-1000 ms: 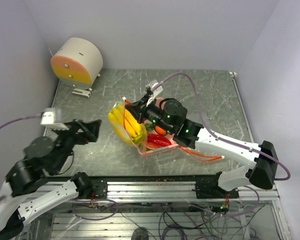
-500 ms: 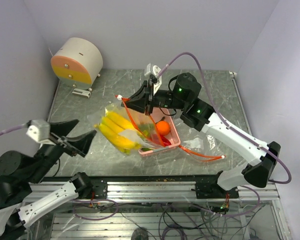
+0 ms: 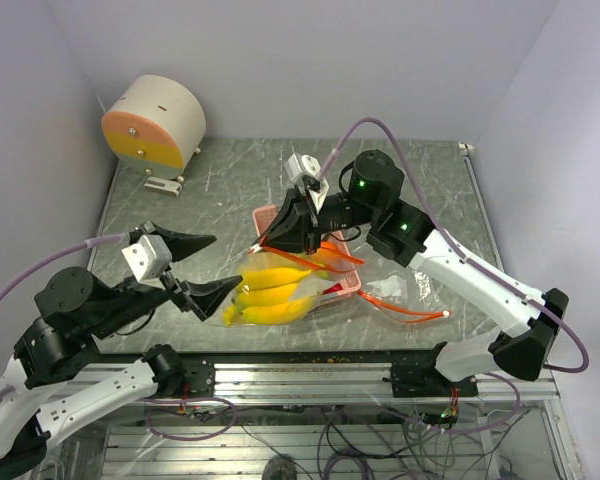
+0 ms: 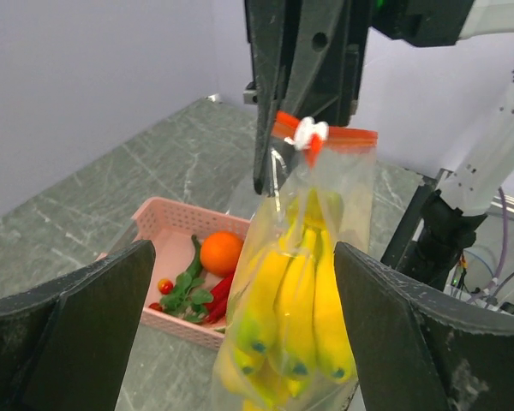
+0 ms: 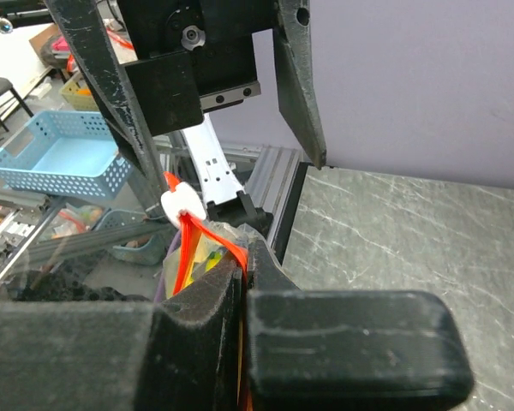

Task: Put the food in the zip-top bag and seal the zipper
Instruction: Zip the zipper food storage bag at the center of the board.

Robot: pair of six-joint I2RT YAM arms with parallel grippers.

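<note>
Several bananas (image 3: pixel 270 297), top view: held inside the zip-top bag (image 3: pixel 248 268), which is hung from the clenched right pincer (image 3: pixel 272 238) just beside the pink tray (image 3: pixel 267 213).
Change, top view: the bag has been swung toward the table's front edge, beside the left pincer (image 3: pixel 228 260), now brought up with jaws spread.
Left wrist view: orange (image 4: pixel 221 253) and chili peppers (image 4: pixel 219 291) are seen left in the tray.
Right wrist view: the zipper (image 5: pixel 207 235) is gripped by the shut pincer beside a white slider (image 5: pixel 184 203).
Meaning: bagging is judged partly done, sealing not begun.
</note>
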